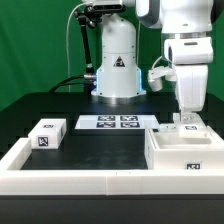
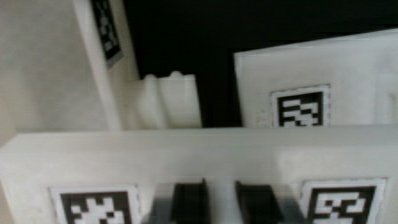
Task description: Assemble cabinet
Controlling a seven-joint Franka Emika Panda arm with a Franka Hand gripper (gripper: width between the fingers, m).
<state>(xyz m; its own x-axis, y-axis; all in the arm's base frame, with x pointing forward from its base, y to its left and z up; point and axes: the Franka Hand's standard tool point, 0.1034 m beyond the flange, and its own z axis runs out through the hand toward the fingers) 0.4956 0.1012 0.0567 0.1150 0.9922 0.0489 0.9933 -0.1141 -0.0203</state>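
Note:
The large hollow cabinet box (image 1: pixel 180 152) stands at the exterior view's right, inside the border frame. My gripper (image 1: pixel 187 119) reaches straight down over its top, holding a white tagged cabinet part (image 1: pixel 192 127). In the wrist view my gripper (image 2: pixel 217 205) has its two dark fingers (image 2: pixel 185 203) close together against a white part (image 2: pixel 178 160) with a marker tag on either side. Beyond it show another tagged white face (image 2: pixel 311 80) and a rounded white peg (image 2: pixel 164 100). A smaller white cabinet block (image 1: pixel 47 133) lies apart at the exterior view's left.
The marker board (image 1: pixel 117 122) lies at mid table in front of the robot base (image 1: pixel 117 65). A long low white border frame (image 1: pixel 60 178) runs along the front and sides. Black table surface lies between the block and the box.

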